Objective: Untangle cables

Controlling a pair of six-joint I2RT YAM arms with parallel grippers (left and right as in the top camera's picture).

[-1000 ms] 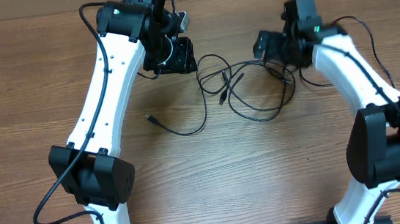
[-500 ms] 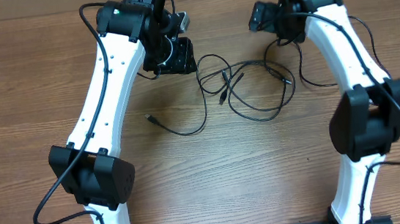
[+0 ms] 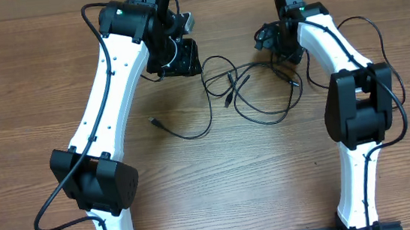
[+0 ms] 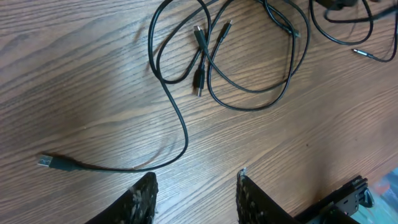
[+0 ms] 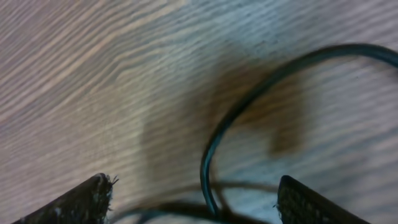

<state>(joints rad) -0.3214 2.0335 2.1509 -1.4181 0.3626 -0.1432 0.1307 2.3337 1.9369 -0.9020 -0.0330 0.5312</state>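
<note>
So, cable untangling. I'd say I'm right at the start of a grab, with nothing separated yet.

Starting on my left, the left arm is stretched far out over the wooden table (image 3: 29, 94) with the wrist bent down. My left gripper (image 4: 194, 198) hangs just left of the mess, over bare wood, with its jaws partly spread and nothing between them. One loose end with a flat plug (image 4: 46, 162) trails off toward that side, well apart from the main tangle.

In the middle of the table the cables (image 3: 260, 94) lie flat in a few overlapping loops. Two small connectors (image 4: 199, 43) sit side by side inside them.

On the right, the arm is folded at the elbow and reaches to the far right edge of the tangle, wrist pointing down. My right gripper (image 5: 193, 208) looks low over the wood with its jaws spread wide. One curved strand (image 5: 249, 93) runs between the fingertips — not pinched, and the pads aren't touching it as far as I can see.

Next move, my guess: drop a touch, close on that one strand, then draw it out to the right while the left side takes another loop. The tricky bit is a second, blurry strand at the bottom of the right wrist view — I don't want to catch both.
</note>
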